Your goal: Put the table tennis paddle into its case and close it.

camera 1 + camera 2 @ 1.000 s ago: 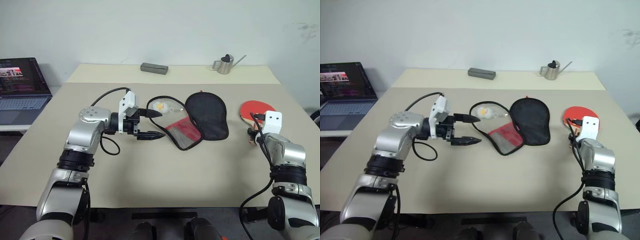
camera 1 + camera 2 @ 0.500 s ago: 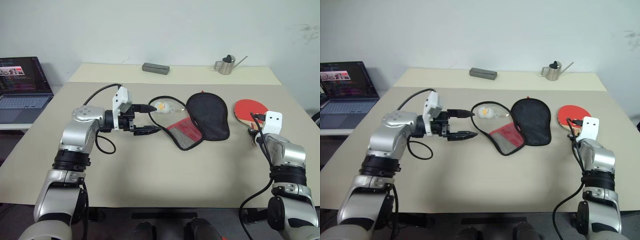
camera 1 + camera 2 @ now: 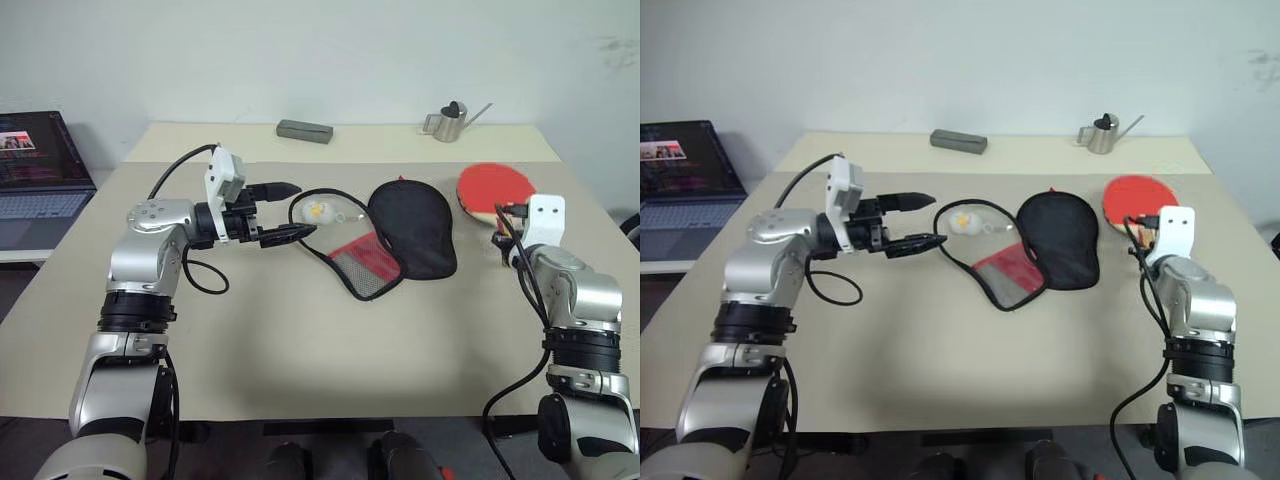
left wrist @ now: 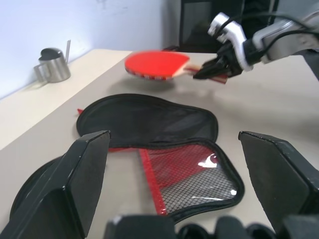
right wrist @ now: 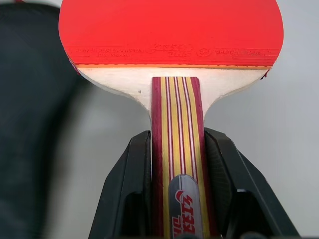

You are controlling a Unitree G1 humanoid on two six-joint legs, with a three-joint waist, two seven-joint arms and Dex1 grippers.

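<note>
Gripping the table tennis paddle [image 5: 172,64] by its handle, the right hand [image 4: 215,67] holds it right of the case [image 3: 400,235]. The left hand [image 3: 288,211] is spread, empty; inserting and zipping remain.

laptop [image 3: 40,170] cut off at frame edge, paddle [image 5: 172,45] handle end hidden — between pincer fingers [image 5: 127,189]

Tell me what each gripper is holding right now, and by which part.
The right gripper holds the table tennis paddle by its striped wooden handle, fingers on either side. The left gripper is open and holds nothing.
</note>
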